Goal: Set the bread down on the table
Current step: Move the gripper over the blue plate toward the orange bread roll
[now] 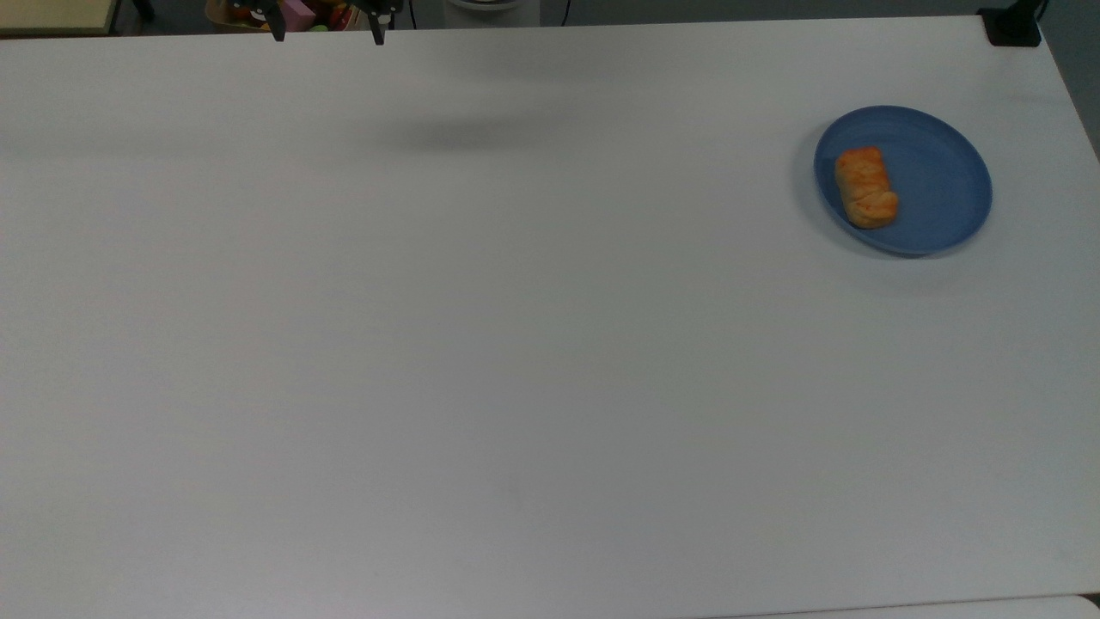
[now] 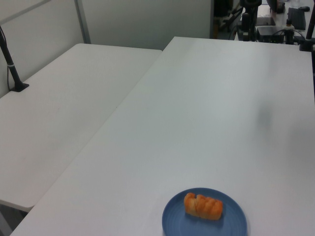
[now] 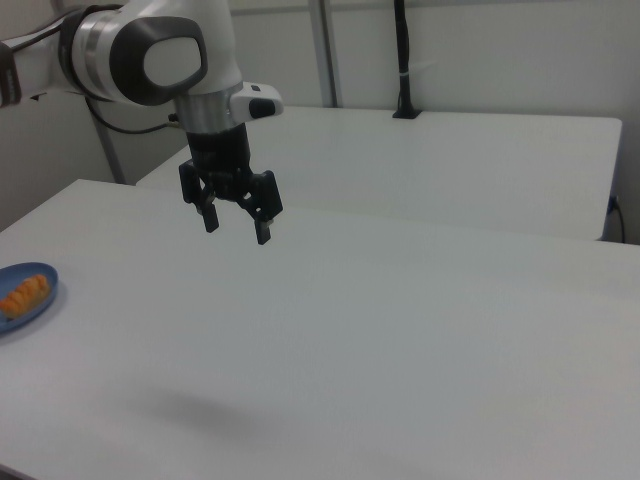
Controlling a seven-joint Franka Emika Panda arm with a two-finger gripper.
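The small golden-orange flaky bread roll [image 1: 866,187] is seen lying on the round blue plate [image 1: 941,172] on the plain white tabletop [image 1: 481,361]. The black two-finger gripper [image 3: 237,226] is held high, well apart from it, jaws spread and empty.

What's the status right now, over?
Gripper open, empty, high above the table. Bread on the blue plate, far from gripper. Nothing on the table between them.

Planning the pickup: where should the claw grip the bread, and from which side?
Judging by its oblong shape, grip the bread across its narrow middle, coming from above: it lies flat on the blue plate, long sides exposed. The claw hangs open, well away.
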